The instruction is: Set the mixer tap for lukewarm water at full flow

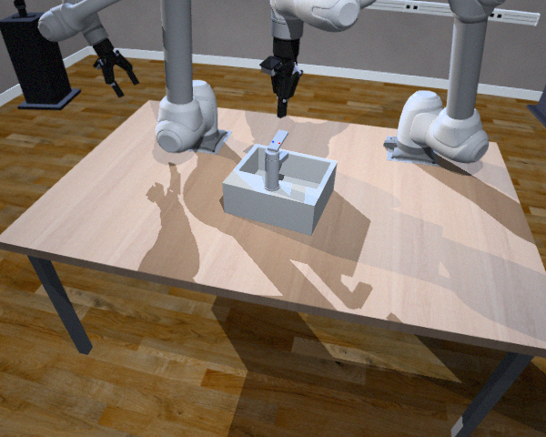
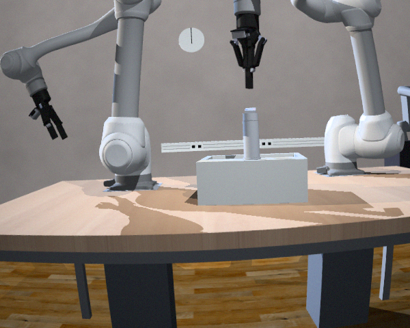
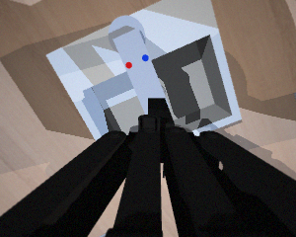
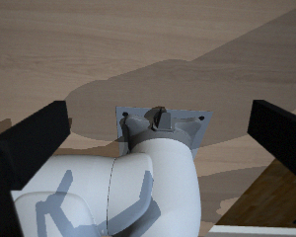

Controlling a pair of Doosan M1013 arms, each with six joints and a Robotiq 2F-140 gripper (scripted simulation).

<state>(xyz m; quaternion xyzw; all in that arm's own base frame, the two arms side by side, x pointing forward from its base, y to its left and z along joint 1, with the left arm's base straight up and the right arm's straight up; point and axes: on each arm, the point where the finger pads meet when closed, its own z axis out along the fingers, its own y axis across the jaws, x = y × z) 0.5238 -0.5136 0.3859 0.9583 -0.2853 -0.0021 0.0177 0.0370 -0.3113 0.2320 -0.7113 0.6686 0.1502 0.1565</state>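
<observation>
On the table (image 1: pixel 89 202) (image 2: pixel 39 215) (image 3: pixel 266 15) (image 4: pixel 89 44) we see the sink (image 1: pixel 268 207) (image 2: pixel 251 183) (image 3: pixel 227 74) carrying the tap (image 1: pixel 271 174) (image 2: pixel 251 137) (image 3: pixel 130 21), its spout (image 1: pixel 284 154) placed to pour inward. Our right end effector (image 1: pixel 126 88) (image 2: pixel 58 135) (image 4: pixel 159 117) waits open, aside; our left end effector (image 1: pixel 281 113) (image 2: pixel 249 85) (image 3: pixel 156 112), closed on nothing, probably for pushing, hovers above the lever (image 1: pixel 278 139) (image 2: pixel 250 109) (image 3: pixel 138 71).
</observation>
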